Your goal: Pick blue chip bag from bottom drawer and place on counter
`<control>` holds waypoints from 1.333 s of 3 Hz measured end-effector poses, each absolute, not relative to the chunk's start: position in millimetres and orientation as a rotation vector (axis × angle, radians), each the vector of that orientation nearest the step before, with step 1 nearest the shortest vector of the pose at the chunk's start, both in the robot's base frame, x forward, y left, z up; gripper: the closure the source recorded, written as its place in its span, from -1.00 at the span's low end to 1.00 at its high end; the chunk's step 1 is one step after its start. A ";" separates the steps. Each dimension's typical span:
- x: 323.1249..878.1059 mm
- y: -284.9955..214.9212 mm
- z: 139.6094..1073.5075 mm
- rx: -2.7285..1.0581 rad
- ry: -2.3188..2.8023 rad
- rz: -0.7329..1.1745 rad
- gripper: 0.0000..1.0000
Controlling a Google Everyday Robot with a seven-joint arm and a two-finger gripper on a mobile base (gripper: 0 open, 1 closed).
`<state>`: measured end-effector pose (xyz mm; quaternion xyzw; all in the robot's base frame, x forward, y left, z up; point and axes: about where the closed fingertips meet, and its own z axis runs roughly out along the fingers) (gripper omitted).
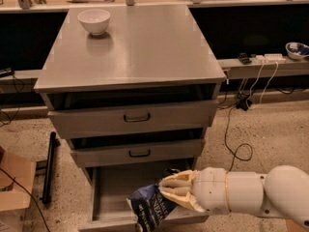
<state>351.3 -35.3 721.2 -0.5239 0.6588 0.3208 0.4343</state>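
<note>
The blue chip bag (148,206) is dark navy with white lettering and hangs tilted over the front of the open bottom drawer (113,187). My gripper (170,192) is shut on the bag's upper right edge and holds it above the drawer's front lip. The arm reaches in from the lower right. The counter (140,47) is the flat grey metal top of the cabinet, well above the gripper.
A white bowl (93,21) stands at the counter's back left. Two wider grey drawers with black handles (136,117) sit above the open one. Cables (239,134) trail on the floor at the right. A cardboard box (12,182) and a black bar (47,166) lie at the left.
</note>
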 end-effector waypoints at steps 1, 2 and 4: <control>375.2 -32.4 731.3 -1.328 1.638 0.764 1.00; 441.0 -25.0 769.1 -1.418 1.588 0.653 1.00; 536.1 -5.7 886.7 -1.571 1.375 0.410 1.00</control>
